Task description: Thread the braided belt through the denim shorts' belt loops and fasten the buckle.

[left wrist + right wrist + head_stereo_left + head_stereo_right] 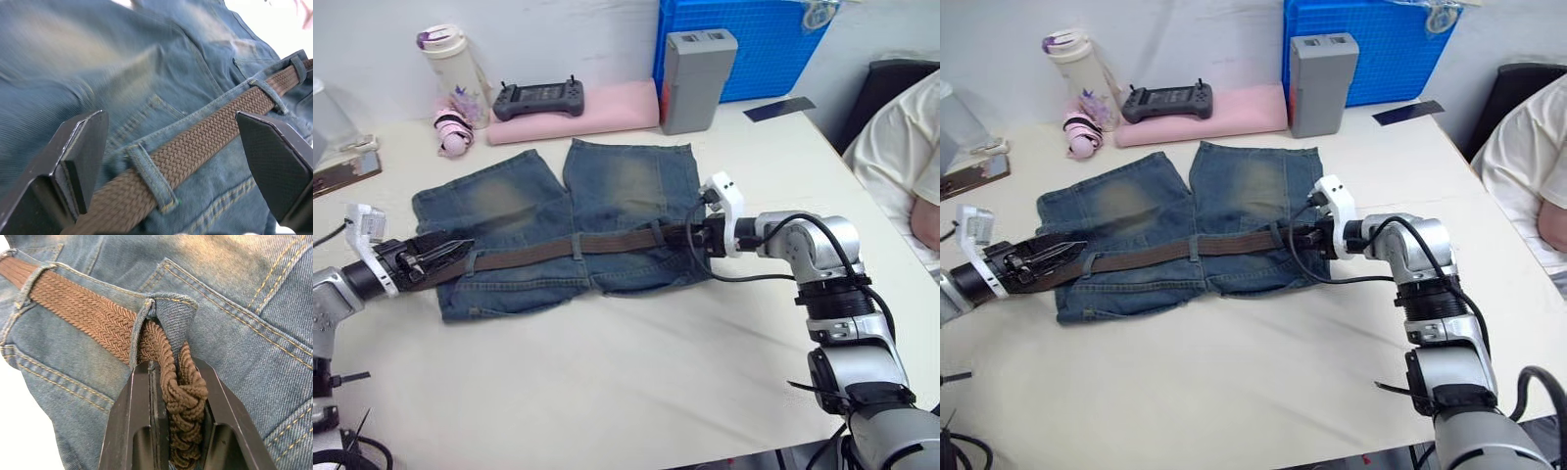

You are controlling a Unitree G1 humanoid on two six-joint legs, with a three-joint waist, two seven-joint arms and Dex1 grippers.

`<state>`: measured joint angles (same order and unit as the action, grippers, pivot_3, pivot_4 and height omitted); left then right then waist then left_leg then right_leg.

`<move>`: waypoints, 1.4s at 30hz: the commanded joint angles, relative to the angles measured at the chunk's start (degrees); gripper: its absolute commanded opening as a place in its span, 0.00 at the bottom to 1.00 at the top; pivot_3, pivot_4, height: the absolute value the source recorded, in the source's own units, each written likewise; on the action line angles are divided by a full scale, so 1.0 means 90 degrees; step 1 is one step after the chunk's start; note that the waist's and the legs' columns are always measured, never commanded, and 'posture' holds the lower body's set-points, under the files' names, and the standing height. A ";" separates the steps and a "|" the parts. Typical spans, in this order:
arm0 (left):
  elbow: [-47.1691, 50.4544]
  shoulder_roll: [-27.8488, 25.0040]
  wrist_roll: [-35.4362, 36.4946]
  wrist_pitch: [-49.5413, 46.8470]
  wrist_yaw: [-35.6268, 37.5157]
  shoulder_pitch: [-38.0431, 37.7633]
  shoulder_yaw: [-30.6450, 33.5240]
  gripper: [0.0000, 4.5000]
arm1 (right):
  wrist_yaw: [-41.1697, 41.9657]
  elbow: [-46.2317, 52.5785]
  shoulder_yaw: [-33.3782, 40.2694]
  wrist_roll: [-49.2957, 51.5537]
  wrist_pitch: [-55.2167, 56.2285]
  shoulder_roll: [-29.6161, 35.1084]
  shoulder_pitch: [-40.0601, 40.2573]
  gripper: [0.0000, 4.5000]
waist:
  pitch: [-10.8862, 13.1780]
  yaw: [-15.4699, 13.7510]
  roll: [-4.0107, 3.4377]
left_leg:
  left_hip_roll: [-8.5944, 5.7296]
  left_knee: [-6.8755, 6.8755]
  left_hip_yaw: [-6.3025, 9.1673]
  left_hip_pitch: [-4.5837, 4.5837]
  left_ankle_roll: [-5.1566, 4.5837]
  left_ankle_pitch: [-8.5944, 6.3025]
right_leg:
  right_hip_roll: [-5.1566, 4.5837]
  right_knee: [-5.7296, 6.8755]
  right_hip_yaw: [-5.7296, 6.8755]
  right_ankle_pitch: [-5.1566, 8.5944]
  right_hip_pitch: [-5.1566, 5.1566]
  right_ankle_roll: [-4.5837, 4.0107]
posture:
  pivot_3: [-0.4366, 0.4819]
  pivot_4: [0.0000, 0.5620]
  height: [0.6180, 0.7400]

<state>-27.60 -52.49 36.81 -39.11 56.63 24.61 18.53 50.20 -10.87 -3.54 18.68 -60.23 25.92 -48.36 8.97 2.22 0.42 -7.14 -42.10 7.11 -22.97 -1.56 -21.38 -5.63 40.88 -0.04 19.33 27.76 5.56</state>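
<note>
Two black-fingered grippers sit at opposite ends of the waistband of the faded blue denim shorts (558,230), which lie flat on the cream desk (636,382) with the legs pointing toward its far edge. The long dark brown braided belt (568,247) runs along the waistband, passing under several narrow blue denim belt loops (150,180). At the waistband end nearer the desk's right edge, the right gripper (177,396) has its jaws pressed tight on a bunched fold of the belt, just where the belt comes out from under a loop. At the other end the left gripper (171,156) hovers with its jaws spread wide, one to each side of the belt, which runs between them without touching either finger.
</note>
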 commanded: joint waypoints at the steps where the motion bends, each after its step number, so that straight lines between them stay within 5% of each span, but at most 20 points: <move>1: -0.0997 -0.0050 -0.0410 -0.0061 0.0350 0.0676 -0.0329 1.00 | -0.0120 0.0529 0.0075 0.0218 0.0025 -0.0034 0.0081 0.07 | -0.0001 0.0031 0.0002 | 0.0000 -0.0001 0.0001 -0.0004 0.0000 0.0000 | -0.0001 0.0000 0.0003 0.0000 0.0003 0.0000 | 0.48 0.27 0.47; 7: -0.2014 -0.0126 -0.1084 0.0296 0.0854 0.1048 -0.0775 1.00 | -0.0307 0.0908 0.0103 0.0331 0.0018 -0.0013 0.0306 0.07 | -0.0003 0.0123 0.0005 | -0.0001 -0.0008 -0.0001 -0.0014 0.0001 0.0000 | -0.0003 0.0011 0.0006 0.0000 0.0016 0.0000 | 0.48 0.27 0.47; 16: -0.1943 -0.0532 -0.1347 0.0570 0.1812 0.0691 -0.0733 1.00 | -0.0598 0.0978 0.0104 0.0447 0.0092 -0.0074 0.0455 0.07 | -0.0004 0.0097 0.0005 | -0.0002 -0.0009 0.0000 -0.0018 0.0001 -0.0001 | -0.0006 0.0015 0.0004 0.0000 0.0021 0.0000 | 0.48 0.27 0.47; 31: -0.1996 -0.0069 -0.1430 0.0538 0.1609 0.0940 -0.0682 1.00 | -0.0610 0.0965 0.0026 0.0506 0.0150 -0.0091 0.0473 0.07 | -0.0005 0.0091 0.0007 | -0.0010 -0.0023 -0.0001 -0.0021 0.0001 -0.0001 | -0.0017 0.0051 0.0003 0.0000 0.0033 0.0000 | 0.48 0.27 0.47; 34: -0.2083 -0.0048 -0.1490 0.0644 0.1598 0.0986 -0.0681 0.81 | -0.0615 0.0971 0.0031 0.0504 0.0151 -0.0087 0.0478 0.07 | -0.0006 0.0093 0.0010 | -0.0015 -0.0035 -0.0001 -0.0030 0.0001 -0.0001 | -0.0021 0.0068 0.0001 0.0000 0.0045 0.0000 | 0.48 0.27 0.47; 42: -0.2121 -0.0036 -0.1496 0.0860 0.1622 0.1102 -0.0550 0.03 | -0.0643 0.0957 0.0046 0.0492 0.0209 -0.0069 0.0483 0.07 | -0.0008 0.0101 0.0012 | -0.0018 -0.0058 -0.0005 -0.0053 0.0002 -0.0003 | -0.0025 0.0104 -0.0002 0.0000 0.0080 0.0000 | 0.48 0.27 0.47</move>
<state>-47.34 -52.49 23.42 -32.87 70.73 33.52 12.38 44.17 -4.40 -3.54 21.92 -59.49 25.30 -44.04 8.90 3.13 0.53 -7.31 -42.63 7.07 -23.46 -1.54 -21.41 -5.86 41.81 -0.05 19.33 28.48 5.56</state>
